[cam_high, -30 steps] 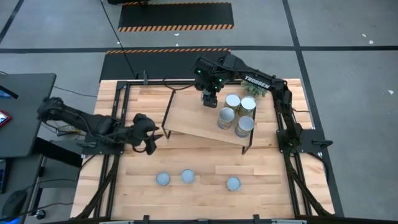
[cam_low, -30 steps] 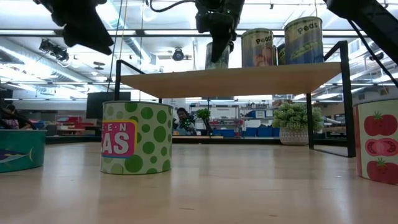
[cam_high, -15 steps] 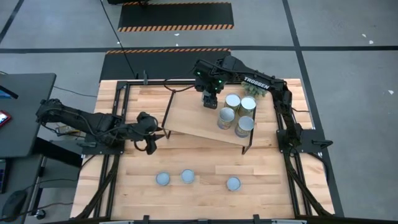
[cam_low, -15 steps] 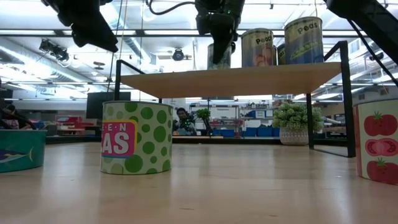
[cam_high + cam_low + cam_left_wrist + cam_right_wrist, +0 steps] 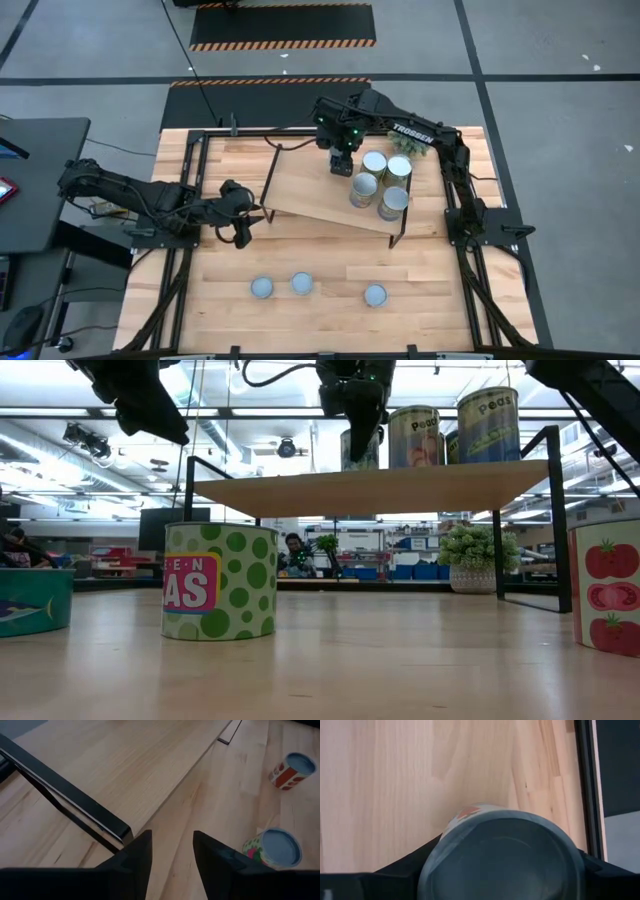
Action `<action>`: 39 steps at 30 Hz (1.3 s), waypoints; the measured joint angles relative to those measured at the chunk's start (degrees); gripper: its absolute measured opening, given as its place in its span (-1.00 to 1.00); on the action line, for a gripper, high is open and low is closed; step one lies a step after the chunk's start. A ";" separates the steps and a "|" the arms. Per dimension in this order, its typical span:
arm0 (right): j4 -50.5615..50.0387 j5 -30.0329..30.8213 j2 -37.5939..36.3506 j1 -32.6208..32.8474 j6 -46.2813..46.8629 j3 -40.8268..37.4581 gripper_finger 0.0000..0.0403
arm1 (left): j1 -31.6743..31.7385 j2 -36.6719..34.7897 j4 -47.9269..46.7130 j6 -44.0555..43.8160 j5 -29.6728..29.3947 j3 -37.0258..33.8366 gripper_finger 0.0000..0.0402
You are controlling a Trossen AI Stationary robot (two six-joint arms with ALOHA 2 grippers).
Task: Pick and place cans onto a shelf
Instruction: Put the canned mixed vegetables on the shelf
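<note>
My right gripper [image 5: 341, 166] stands over the far part of the shelf [image 5: 310, 192], shut on a can [image 5: 500, 845] with a grey-blue top and a red-marked label. Several more cans [image 5: 380, 185] stand upright in a cluster on the shelf's right end. Three cans [image 5: 261, 288] [image 5: 302, 284] [image 5: 375, 295] stand on the tabletop near its front edge. My left gripper [image 5: 238, 222] hovers open off the shelf's left end with nothing between its fingers [image 5: 137, 860]. My right gripper pinches the can's side wall just below its top rim [image 5: 437, 847] between its two fingers [image 5: 395, 870], one on each side. The fingers come from above, pointing steeply down. The can [image 5: 360, 450] stands upright at the shelf board's level; the board's edge hides its base.
The shelf's black frame leg [image 5: 70, 802] lies just ahead of my left gripper. Beyond it stand two of the table cans [image 5: 275, 847] [image 5: 292, 767]. In the low view a green dotted can [image 5: 220, 582] stands in front of the shelf board [image 5: 370, 490]. A small plant [image 5: 415, 148] sits behind the shelf.
My left gripper has rolled a little at the wrist while staying off the shelf's left end. The can in my right gripper has edged slightly toward the cans on the shelf.
</note>
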 joint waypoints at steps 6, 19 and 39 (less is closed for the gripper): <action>-0.34 -0.56 0.00 -0.04 0.02 0.02 0.49 | 0.00 0.00 0.04 0.52 0.00 0.00 -0.26; 1.21 -1.38 0.85 0.13 0.00 -4.34 0.49 | 0.00 0.02 0.11 1.63 0.02 -0.02 -0.26; -1.14 -0.03 0.83 1.13 1.09 -4.89 0.85 | 0.00 -0.04 0.11 2.88 2.58 -0.02 -0.26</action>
